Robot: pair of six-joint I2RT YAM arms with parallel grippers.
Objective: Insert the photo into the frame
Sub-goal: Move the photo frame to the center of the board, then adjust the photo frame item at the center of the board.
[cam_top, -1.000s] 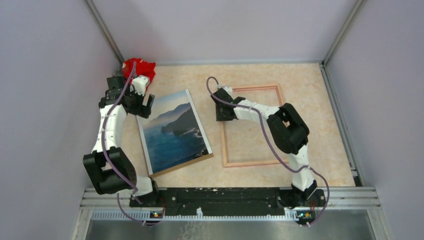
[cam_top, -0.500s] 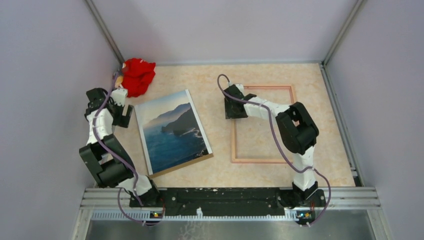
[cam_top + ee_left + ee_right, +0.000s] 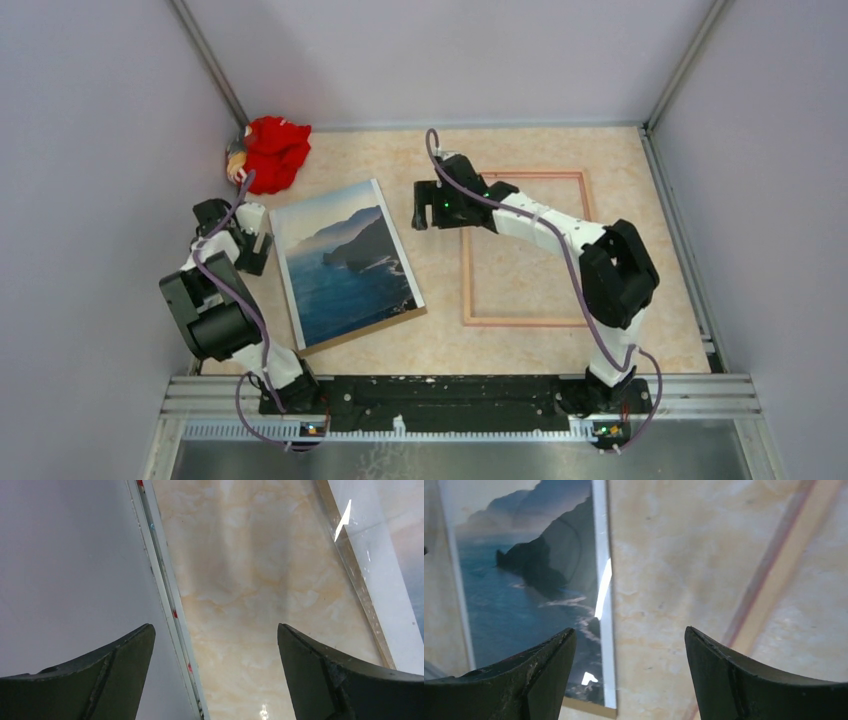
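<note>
While the blue mountain-and-sea printed photo [image 3: 345, 262] lies face-up at left, top view shows the thin peach-wood rectangular frame [image 3: 525, 322] apart at right, holding nothing: insertion not begun. Left wrist: left gripper [image 3: 214, 630] spread wide, empty. Right wrist: right gripper [image 3: 629, 632] spread, empty, over the gap between them.

Marbled beige table [image 3: 520, 150], perhaps lilac walls [image 3: 450, 60]
</note>
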